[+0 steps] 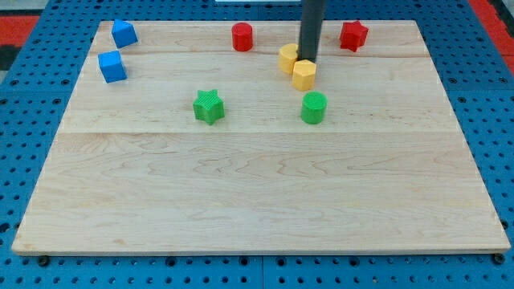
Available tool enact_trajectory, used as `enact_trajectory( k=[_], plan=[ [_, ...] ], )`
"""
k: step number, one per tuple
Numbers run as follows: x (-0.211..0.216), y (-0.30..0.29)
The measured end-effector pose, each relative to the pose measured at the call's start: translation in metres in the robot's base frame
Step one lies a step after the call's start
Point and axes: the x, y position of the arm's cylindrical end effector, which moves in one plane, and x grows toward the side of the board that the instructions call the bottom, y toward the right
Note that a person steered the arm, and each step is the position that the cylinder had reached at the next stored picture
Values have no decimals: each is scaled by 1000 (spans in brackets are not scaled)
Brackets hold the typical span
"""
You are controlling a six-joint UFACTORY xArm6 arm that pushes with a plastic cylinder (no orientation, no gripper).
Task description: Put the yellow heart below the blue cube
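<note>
My tip (307, 59) stands at the view's top, a little right of the middle, and it touches two yellow blocks at once. The rod comes down between them: one yellow block (288, 58) lies just at the tip's left, the other yellow block (304, 75) sits just below the tip, toward the view's bottom. Only the left shape is partly hidden by the rod, so I cannot tell with certainty which one is the yellow heart; the left one looks more like it. There are no fingers on this arm, only the straight rod, so nothing is spread or pinched.

I judge the tip is placed here because it must separate the heart from its neighbour before it can push it far to the view's left. The blue cube (112, 67) lies near the left edge, well apart from the tip, with another blue block (124, 33) just above it. The free place below the cube is the goal, so most of the way is not yet done.

On the way lies a green star (208, 106); a green cylinder (314, 107) is just below the yellow pair. A red cylinder (242, 37) and a red star-like block (352, 35) rest at the top.

The surface is a pale wooden board (257, 193), smooth, lying on a blue perforated table (24, 104)
</note>
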Motion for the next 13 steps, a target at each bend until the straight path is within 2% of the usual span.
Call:
enact_trajectory(
  k=[1, 8, 10, 13],
  plan=[
    [2, -42],
    [-36, -45],
    [6, -118],
    [33, -260]
  ],
)
